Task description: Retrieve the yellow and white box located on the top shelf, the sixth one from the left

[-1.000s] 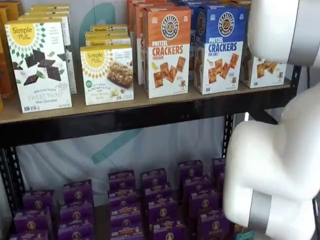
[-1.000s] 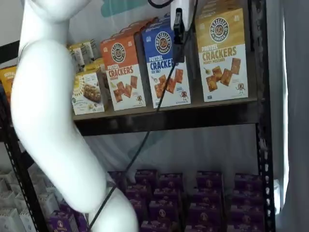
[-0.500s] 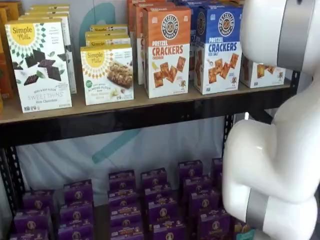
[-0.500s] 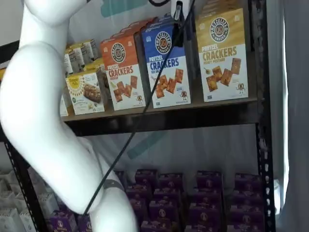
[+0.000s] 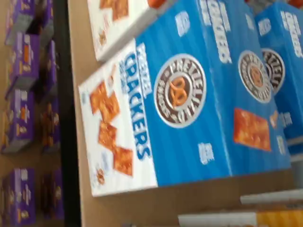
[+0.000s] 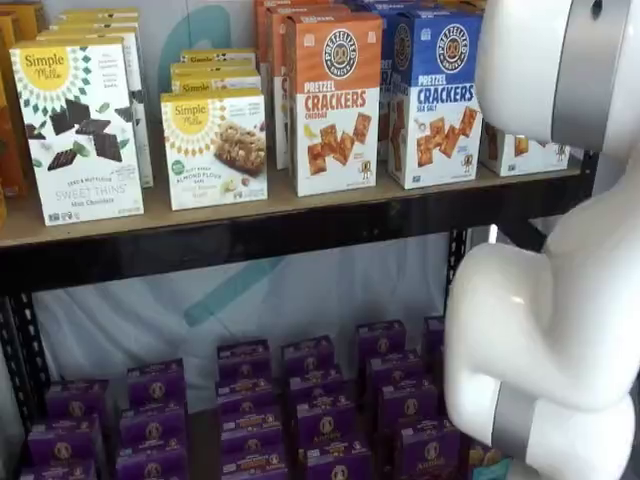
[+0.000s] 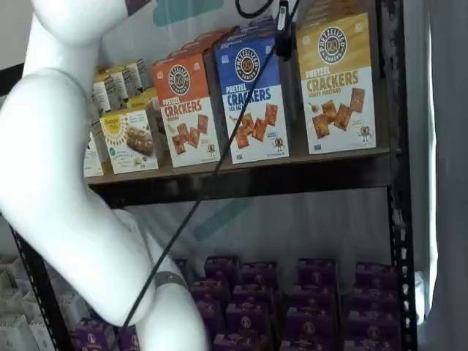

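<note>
The yellow and white box (image 7: 336,80) stands at the right end of the top shelf (image 7: 292,174), upright, next to a blue carton (image 7: 252,95). In a shelf view only its white lower part (image 6: 520,152) shows beside the white arm (image 6: 545,70). My gripper (image 7: 284,42) hangs from the upper edge, in front of the gap between the blue carton and the yellow box. One black finger shows side-on, with a cable beside it. It holds nothing and stands open. The wrist view is filled by the blue carton (image 5: 189,99), with a strip of the yellow box (image 5: 279,218) beside it.
An orange carton (image 7: 186,106) stands left of the blue one, and Simple Mills boxes (image 6: 75,130) fill the shelf's left part. Several small purple boxes (image 6: 250,400) sit on the lower level. A black upright (image 7: 391,146) stands close to the yellow box's right.
The gripper has shifted right, from in front of the blue carton toward the yellow box. The arm's upper part has swung left and covers more of the yellow box.
</note>
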Action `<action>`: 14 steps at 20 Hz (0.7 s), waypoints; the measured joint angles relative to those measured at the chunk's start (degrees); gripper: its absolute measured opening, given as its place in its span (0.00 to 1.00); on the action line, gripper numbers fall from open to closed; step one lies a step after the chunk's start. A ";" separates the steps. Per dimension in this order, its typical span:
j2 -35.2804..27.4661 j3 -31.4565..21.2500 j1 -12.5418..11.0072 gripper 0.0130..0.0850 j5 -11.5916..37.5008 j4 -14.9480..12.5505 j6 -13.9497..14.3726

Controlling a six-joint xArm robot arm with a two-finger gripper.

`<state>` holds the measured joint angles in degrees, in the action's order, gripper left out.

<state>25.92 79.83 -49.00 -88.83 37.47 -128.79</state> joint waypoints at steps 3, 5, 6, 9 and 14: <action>-1.72 1.27 1.53 1.00 1.74 -2.53 -0.43; -3.32 2.66 2.18 1.00 1.89 -3.83 -0.38; -4.34 3.70 2.42 1.00 1.47 -4.38 -0.16; -6.56 5.95 2.93 1.00 0.86 -5.01 0.42; -9.99 10.54 3.94 1.00 -1.14 -6.75 1.71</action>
<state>15.93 90.37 -45.06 -89.97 30.73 -127.08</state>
